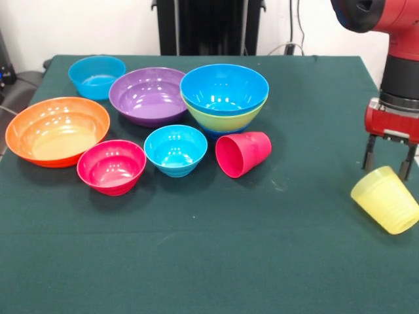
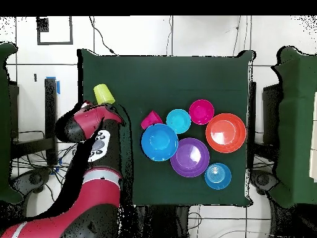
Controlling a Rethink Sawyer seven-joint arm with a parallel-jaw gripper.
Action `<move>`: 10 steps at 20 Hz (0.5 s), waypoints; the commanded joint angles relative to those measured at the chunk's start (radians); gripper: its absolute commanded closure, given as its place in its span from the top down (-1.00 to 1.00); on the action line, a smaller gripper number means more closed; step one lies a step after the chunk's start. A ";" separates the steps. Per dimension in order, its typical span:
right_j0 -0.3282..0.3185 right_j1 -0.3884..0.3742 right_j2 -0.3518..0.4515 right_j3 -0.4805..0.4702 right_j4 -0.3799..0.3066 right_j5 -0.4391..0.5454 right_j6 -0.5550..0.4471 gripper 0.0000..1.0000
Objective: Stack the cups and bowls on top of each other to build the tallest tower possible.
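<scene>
The yellow cup [image 1: 386, 199] [image 2: 104, 94] lies tilted on the green table [image 1: 196, 261] at the right side of the front view. My gripper [image 1: 389, 159] hangs just above it, open, with nothing between its fingers. The tower [image 1: 224, 98] is a bright blue bowl [image 1: 224, 87] [image 2: 159, 142] nested in a lime green bowl [image 1: 229, 119] in a darker blue bowl. The red-pink cup [image 1: 243, 154] [image 2: 150, 119] lies on its side in front of it. In the overhead view the arm hides the gripper.
Loose bowls stand left of the tower: purple [image 1: 147, 96] [image 2: 189, 157], orange [image 1: 57, 131] [image 2: 226, 132], pink-red [image 1: 111, 167] [image 2: 201, 111], cyan [image 1: 175, 149] [image 2: 178, 121] and a cyan one at the back [image 1: 97, 76] [image 2: 218, 176].
</scene>
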 commanded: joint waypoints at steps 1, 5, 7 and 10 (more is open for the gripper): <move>-0.014 0.003 0.052 -0.023 0.017 -0.018 0.046 1.00; -0.029 0.030 0.057 -0.039 0.011 -0.055 0.040 1.00; -0.026 0.060 0.049 -0.042 0.004 -0.103 0.052 1.00; -0.034 0.085 0.044 -0.058 0.003 -0.133 0.053 1.00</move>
